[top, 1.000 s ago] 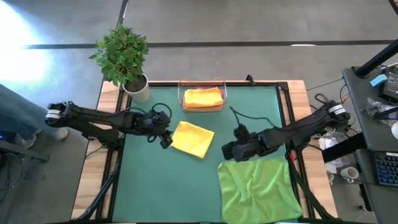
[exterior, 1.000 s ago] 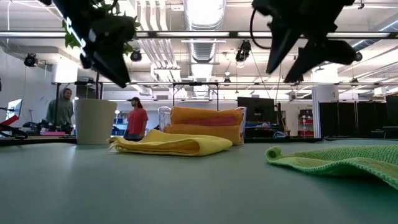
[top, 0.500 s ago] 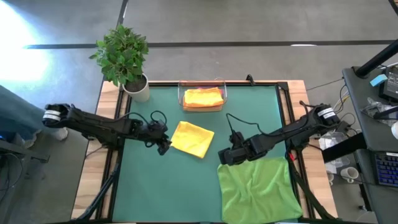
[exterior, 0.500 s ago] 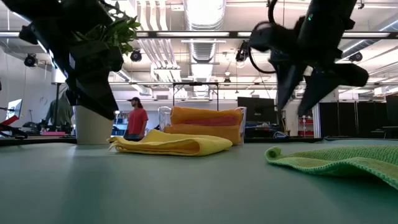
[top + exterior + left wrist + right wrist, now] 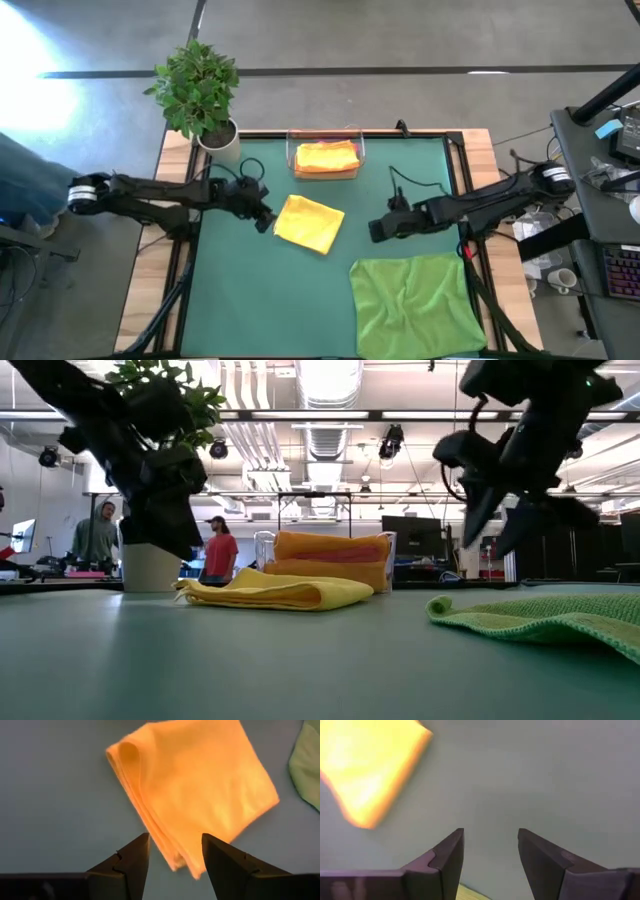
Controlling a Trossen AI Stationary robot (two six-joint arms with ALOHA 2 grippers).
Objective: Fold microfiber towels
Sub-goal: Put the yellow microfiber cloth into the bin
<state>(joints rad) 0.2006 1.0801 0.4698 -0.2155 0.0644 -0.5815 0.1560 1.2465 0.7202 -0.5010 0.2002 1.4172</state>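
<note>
A folded yellow towel (image 5: 310, 222) lies flat on the dark green mat (image 5: 260, 300); it also shows in the low view (image 5: 280, 592). A green towel (image 5: 415, 305) lies spread out at the near right, its far left corner curled up (image 5: 440, 605). Folded orange towels (image 5: 326, 157) lie in the clear tray (image 5: 292, 160). My left gripper (image 5: 264, 221) is open above the mat, its fingers on either side of the yellow towel's left corner (image 5: 187, 865). My right gripper (image 5: 377, 231) is open and empty above the mat, between the yellow and green towels.
A potted plant (image 5: 200, 95) stands at the table's far left corner. The tray stands at the middle of the far edge. People (image 5: 218, 550) stand in the room behind the table. Bare mat shows at the near left.
My left gripper has come down beside the yellow towel's left corner and stayed open. My right gripper dipped over the green towel's far left corner, then drew back toward the far edge, off the towel. Both towels lie as before.
</note>
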